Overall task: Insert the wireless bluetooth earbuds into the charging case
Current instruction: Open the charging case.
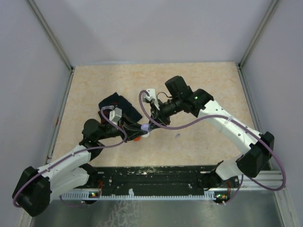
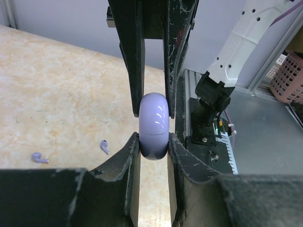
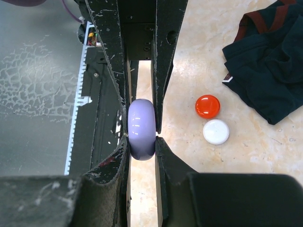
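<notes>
Seeing my left end effector (image 2: 153, 138) and right end effector (image 3: 141, 140) both clamped on the lavender charging case (image 2: 154, 118).

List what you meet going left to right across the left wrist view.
lavender earbud → second lavender earbud → lavender case → right arm's base → pink basket

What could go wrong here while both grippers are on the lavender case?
1. The lavender case is smooth and rounded, and the left gripper and right gripper pinch it only at narrow fingertips. Pulling it open may make it squirt out.
2. It looks closed, and the two lavender earbuds lie loose on the table. A dropped case could scatter them.
</notes>
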